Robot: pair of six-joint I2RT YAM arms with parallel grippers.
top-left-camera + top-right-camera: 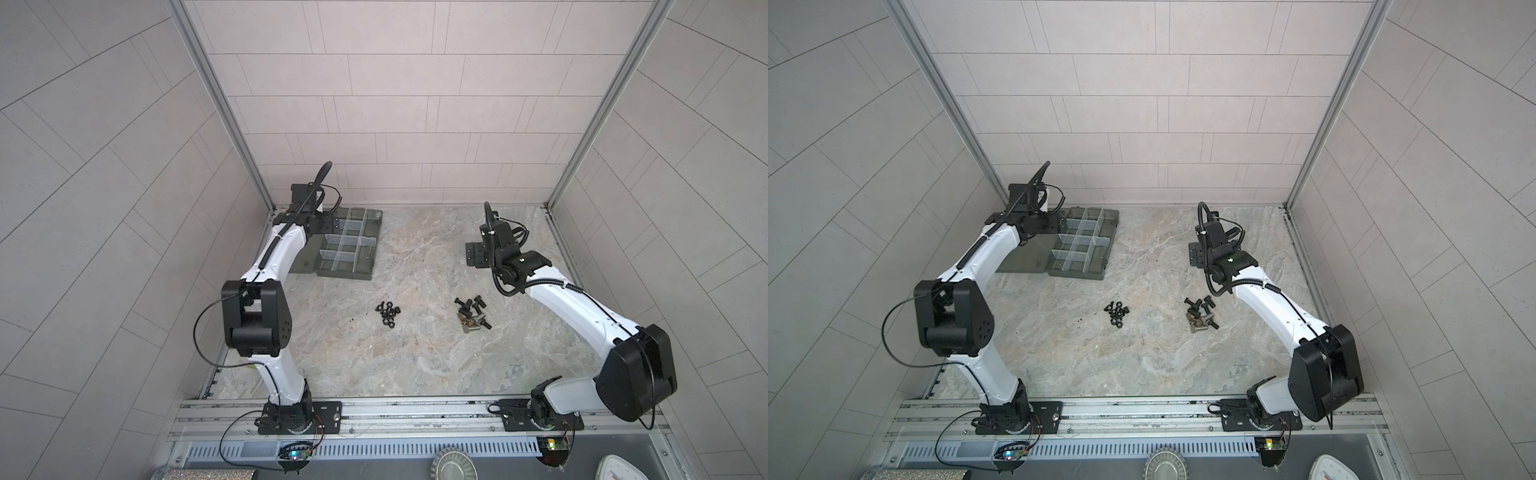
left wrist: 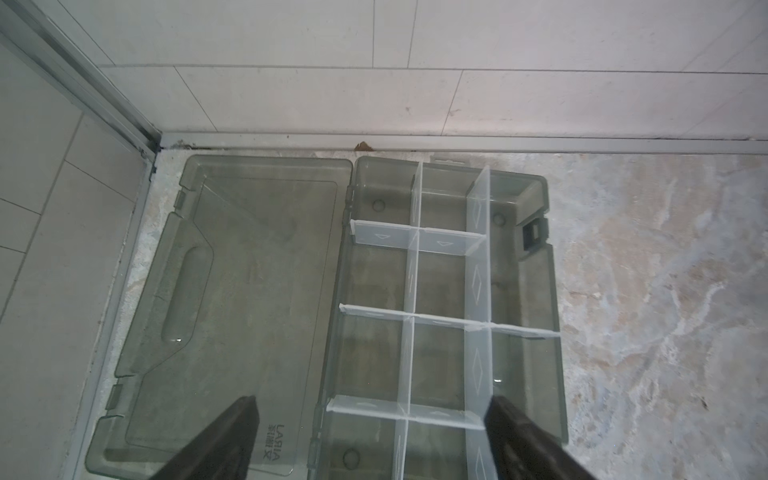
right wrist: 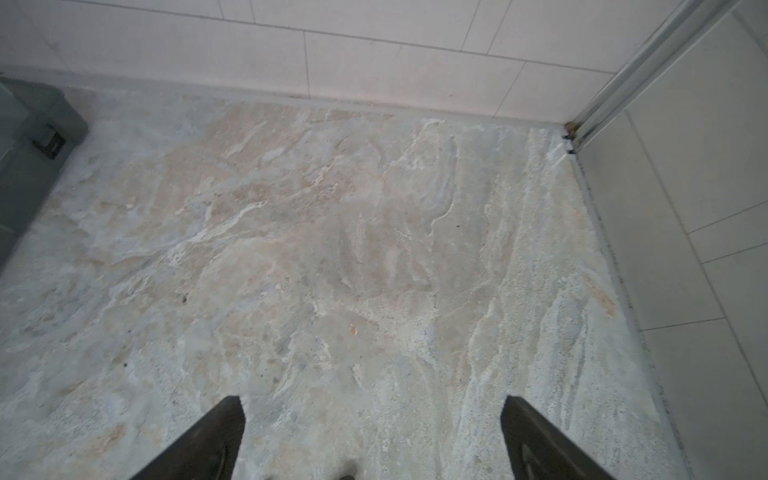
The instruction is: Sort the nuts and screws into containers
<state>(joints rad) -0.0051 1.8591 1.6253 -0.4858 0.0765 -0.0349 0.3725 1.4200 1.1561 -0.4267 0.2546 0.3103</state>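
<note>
The left claw [image 2: 372,399] hangs over the box [image 1: 345,277] with its two dark, matte, wedge-shaped fingers [image 2: 232,440] spread wide, one above the lid [image 2: 257,270] and one above the containers [image 2: 440,286]. The right claw [image 3: 372,399] is spread just as wide over the bare table [image 3: 332,249], gripping nothing.

In both top views the box lies open and flat in the far left corner, against the back wall. It is smoky, see-through grey plastic with rounded corners. The lid is a smooth undivided tray with a long moulded oval ridge and raised lettering near one corner. The other half is cut into small rectangular containers by thin, frosted, pale dividers [image 2: 411,270] that cross at right angles and bear faint diamond and triangle marks. A dark square latch [image 2: 534,235] sits in a notch of the outer wall.

The nuts [image 1: 388,313] lie in a tight heap near the middle of the table, small black hexagonal rings, some flat and some tipped on edge. The screws [image 1: 471,313] lie in a looser heap to the right, short stubby bolts with round heads. Most are black, and a few dull metal ones lie on the side nearer the arm bases. The two heaps are well apart from each other and from the box. Both show the same way in a top view: nuts [image 1: 1118,312], screws [image 1: 1200,313].

The table has a rough, stone-like surface, veined grey, white and tan.
</note>
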